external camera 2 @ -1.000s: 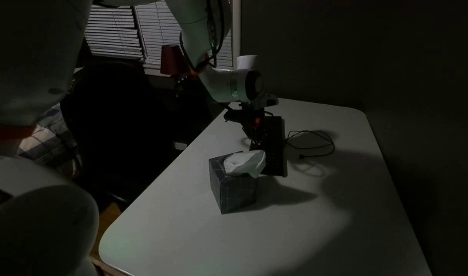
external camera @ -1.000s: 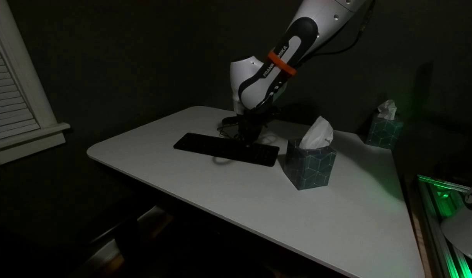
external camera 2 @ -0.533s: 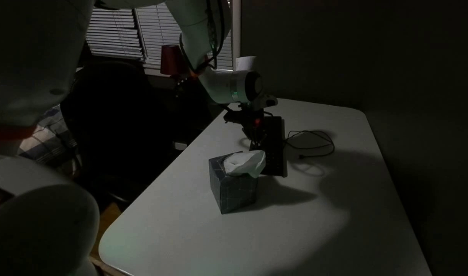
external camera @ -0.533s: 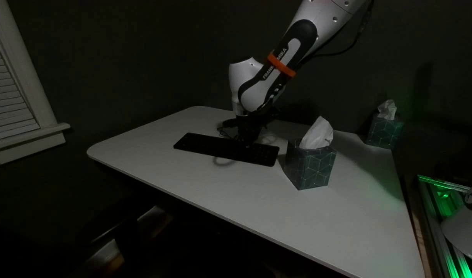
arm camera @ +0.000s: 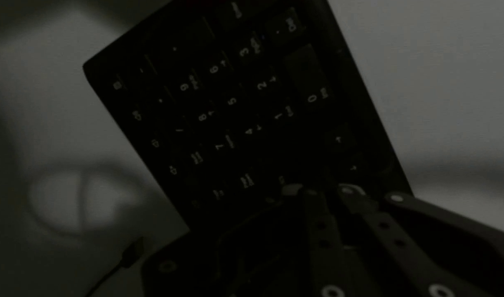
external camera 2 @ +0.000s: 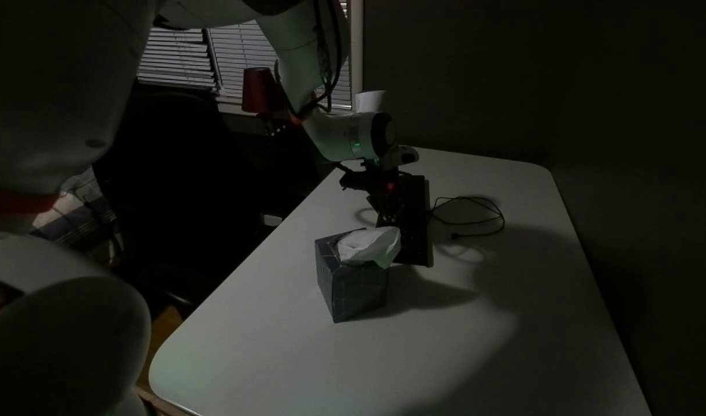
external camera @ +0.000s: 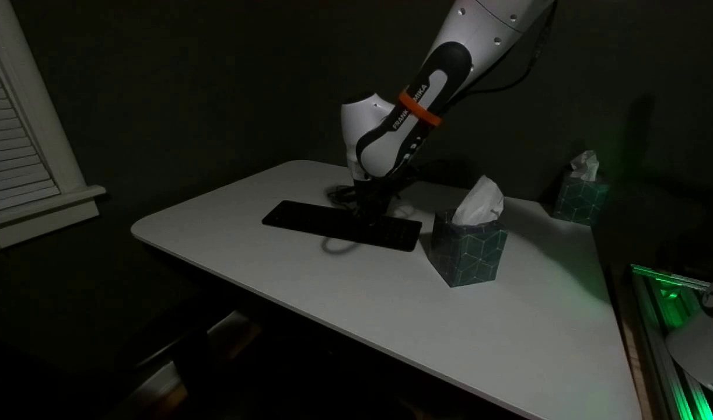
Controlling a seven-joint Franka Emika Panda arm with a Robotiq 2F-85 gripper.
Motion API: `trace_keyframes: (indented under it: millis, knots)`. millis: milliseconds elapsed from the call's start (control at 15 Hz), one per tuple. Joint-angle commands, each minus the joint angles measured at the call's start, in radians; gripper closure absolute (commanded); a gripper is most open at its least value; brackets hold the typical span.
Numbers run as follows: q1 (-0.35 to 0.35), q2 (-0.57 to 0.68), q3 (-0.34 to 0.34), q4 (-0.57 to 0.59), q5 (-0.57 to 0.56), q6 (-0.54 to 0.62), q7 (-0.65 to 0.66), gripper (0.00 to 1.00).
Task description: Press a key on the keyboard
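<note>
Wrist view: the keyboard lies flat on the surface, just under the fingers, which look to be together. It is too dark to tell if they touch it. A good press should go straight down, slow and soft, on just 1 of the keys, then lift. In an exterior view, a near box and a far box each have white tissue poking out.

Robot arm angled down, gripper lowermost.
Below the pale wrist, the gripper points downward (black, and half lost in shadow), its fingers together at the tips.
</note>
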Motion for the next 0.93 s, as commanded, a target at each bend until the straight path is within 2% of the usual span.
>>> trace_keyframes:
  millis: [0,467,867]
  knots:
    - [0.016,0.045,-0.015,0.042,-0.015,-0.017,0.016,1.00]
    - [0.019,0.064,-0.020,0.060,-0.021,-0.041,0.017,1.00]
    - [0.009,-0.058,-0.024,-0.007,0.008,-0.065,0.039,1.00]
